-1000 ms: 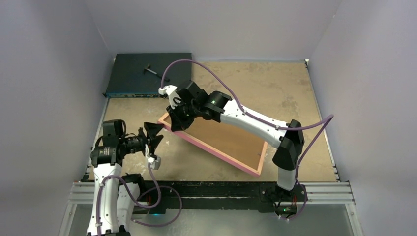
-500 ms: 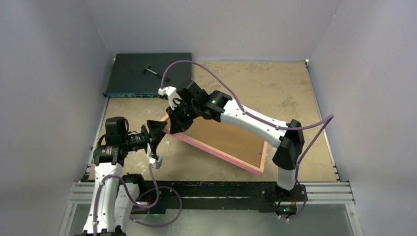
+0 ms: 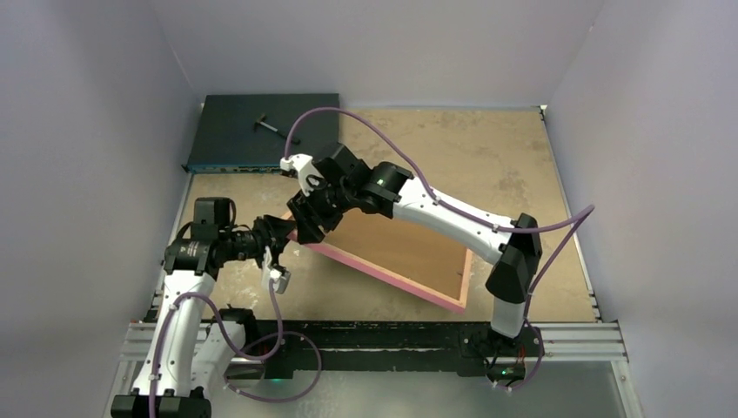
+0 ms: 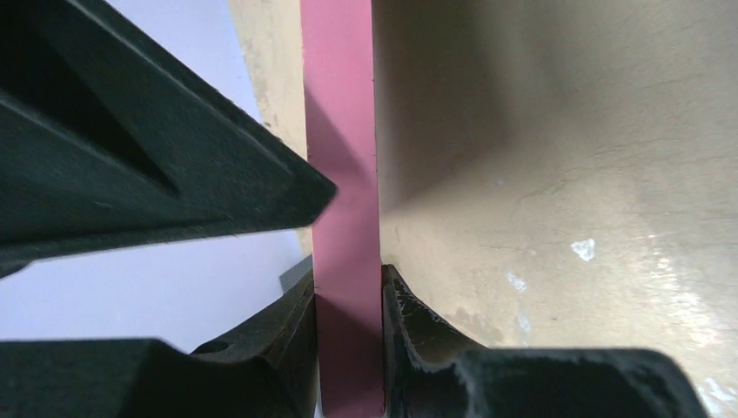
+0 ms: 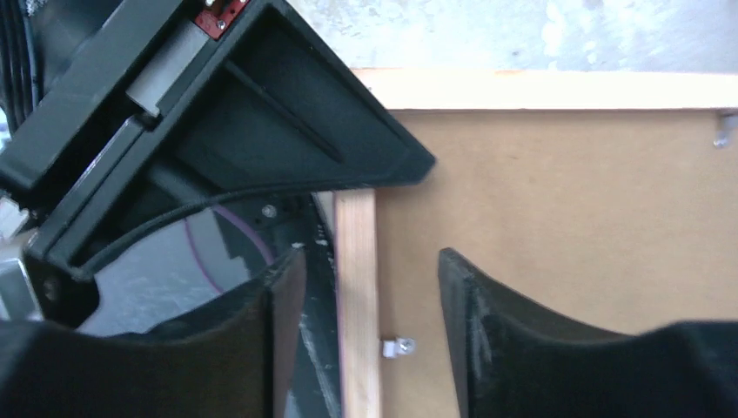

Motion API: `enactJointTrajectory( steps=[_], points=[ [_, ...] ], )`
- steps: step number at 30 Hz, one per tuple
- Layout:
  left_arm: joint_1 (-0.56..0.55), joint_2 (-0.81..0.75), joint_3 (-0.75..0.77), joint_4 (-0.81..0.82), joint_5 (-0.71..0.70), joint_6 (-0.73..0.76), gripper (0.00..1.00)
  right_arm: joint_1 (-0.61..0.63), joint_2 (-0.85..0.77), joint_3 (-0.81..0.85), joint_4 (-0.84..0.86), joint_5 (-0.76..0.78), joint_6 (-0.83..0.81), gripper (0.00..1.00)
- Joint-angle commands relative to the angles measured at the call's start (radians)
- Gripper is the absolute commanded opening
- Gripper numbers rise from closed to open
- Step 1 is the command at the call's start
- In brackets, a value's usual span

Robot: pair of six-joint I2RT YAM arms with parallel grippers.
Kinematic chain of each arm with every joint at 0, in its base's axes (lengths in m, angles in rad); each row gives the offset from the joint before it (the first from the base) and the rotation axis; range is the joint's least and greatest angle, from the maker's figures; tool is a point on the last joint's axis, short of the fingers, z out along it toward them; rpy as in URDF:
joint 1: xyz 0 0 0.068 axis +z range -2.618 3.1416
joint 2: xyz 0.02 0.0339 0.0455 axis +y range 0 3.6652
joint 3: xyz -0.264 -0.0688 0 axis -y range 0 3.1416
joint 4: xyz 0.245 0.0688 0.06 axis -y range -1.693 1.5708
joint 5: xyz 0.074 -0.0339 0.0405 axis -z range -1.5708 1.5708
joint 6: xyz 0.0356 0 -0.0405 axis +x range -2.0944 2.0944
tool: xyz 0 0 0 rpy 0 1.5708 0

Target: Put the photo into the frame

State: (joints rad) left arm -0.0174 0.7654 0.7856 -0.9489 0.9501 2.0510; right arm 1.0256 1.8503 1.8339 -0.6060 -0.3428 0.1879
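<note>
Left tool now tight on the frame; right tool newly loose

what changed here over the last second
The left hand was already at the left corner of the frame and closed on its pink edge. The right hand opened and let go of the rail, which it now straddles. The frame itself hardly shifted.

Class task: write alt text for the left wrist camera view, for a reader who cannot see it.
The left gripper pinches the pink edge of the frame, which runs straight up the picture between its two dark fingers. Tan table lies to the right; the right gripper's dark finger looms upper left.
</note>
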Motion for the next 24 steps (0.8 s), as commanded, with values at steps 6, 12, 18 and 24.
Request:
enactJointTrajectory(
  steps=[6, 12, 18, 24],
  points=[
    [-0.005, 0.018, 0.127, -0.235, -0.029, 0.516, 0.01, 0.018, -0.322, -0.123, -0.046, 0.294, -0.184, 0.86],
    [-0.005, 0.036, 0.156, -0.228, 0.000, 0.389, 0.00, 0.125, -0.439, -0.298, -0.121, 0.432, -0.297, 0.91],
    [-0.004, 0.053, 0.188, -0.223, 0.019, 0.309, 0.00, 0.230, -0.441, -0.346, -0.133, 0.493, -0.323, 0.94],
    [-0.005, 0.049, 0.179, -0.195, 0.011, 0.274, 0.00, 0.312, -0.375, -0.394, -0.101, 0.740, -0.314, 0.89]
  ],
)
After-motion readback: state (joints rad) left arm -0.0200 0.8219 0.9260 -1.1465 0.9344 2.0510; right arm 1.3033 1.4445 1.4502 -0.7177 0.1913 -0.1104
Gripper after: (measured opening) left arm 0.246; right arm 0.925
